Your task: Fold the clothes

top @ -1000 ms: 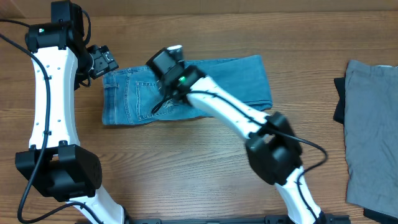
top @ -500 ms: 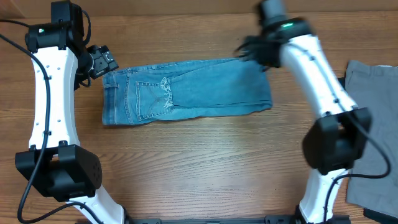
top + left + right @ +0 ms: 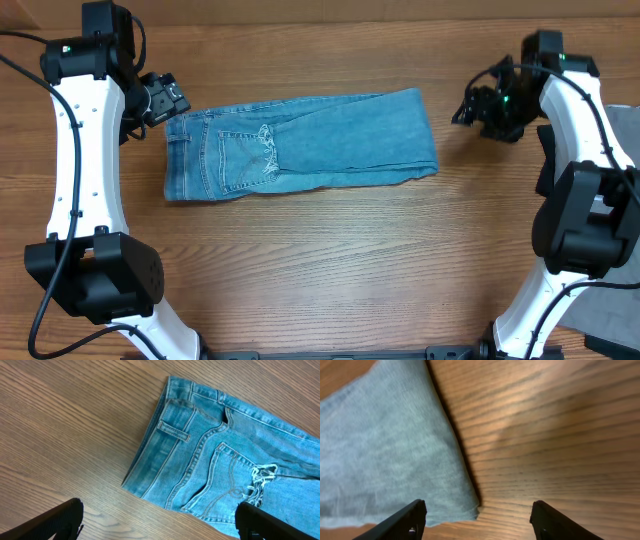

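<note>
Blue jeans [image 3: 300,148] lie flat on the wooden table, folded lengthwise, waist to the left. My left gripper [image 3: 160,100] hovers open and empty just above the waist corner. In the left wrist view the waistband and back pocket of the jeans [image 3: 225,455] lie ahead of the open left gripper [image 3: 157,525]. My right gripper [image 3: 488,108] is open and empty, off the right end of the jeans. In the right wrist view the right gripper [image 3: 477,522] hangs over bare wood beside the corner of the jeans' leg end.
Grey clothing [image 3: 610,320] lies at the right edge of the table, partly hidden by the right arm. A dark garment edge [image 3: 545,170] shows beside it. Bare wood lies in front of the jeans.
My right arm has swung from over the jeans' waist area far to the right, past the leg end. The jeans now lie uncovered. The left arm has not moved.
</note>
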Tool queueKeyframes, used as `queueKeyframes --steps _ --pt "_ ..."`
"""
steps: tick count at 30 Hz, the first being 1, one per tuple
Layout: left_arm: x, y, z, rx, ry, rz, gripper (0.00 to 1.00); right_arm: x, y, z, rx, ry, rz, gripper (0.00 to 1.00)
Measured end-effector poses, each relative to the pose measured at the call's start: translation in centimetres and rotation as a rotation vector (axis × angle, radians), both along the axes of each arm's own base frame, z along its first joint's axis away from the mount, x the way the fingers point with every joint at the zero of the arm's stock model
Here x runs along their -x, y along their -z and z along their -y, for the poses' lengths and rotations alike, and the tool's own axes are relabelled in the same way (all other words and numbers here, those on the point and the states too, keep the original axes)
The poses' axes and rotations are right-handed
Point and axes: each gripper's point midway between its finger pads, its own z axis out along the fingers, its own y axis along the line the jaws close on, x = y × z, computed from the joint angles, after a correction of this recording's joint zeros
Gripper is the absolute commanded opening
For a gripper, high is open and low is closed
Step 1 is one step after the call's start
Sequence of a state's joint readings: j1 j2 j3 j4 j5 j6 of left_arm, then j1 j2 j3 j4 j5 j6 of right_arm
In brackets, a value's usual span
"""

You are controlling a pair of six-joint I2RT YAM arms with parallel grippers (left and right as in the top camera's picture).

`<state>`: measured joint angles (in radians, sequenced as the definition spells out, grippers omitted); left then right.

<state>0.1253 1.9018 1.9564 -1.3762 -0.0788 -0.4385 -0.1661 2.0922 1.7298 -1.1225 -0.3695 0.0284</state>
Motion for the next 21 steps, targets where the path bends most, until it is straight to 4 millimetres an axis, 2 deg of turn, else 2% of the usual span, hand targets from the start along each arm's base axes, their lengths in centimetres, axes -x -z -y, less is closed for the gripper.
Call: queueKeyframes --steps 7,12,17,21 --pt "0.0 0.0 0.0 0.000 0.000 0.000 1.00 1.4 2.8 -0.4 -0.200 -0.025 0.042 0.72" --pt "0.0 0.0 0.0 0.000 0.000 0.000 1.00 2.3 4.8 -1.7 -0.270 -0.058 0.073 0.76" --pt "0.0 0.0 0.0 0.000 0.000 -0.001 1.00 2.7 5.8 -3.2 -0.319 -0.088 0.105 0.75" --pt "0.0 0.0 0.0 0.000 0.000 0.000 1.00 2.3 5.8 -4.5 -0.367 -0.112 0.154 0.75"
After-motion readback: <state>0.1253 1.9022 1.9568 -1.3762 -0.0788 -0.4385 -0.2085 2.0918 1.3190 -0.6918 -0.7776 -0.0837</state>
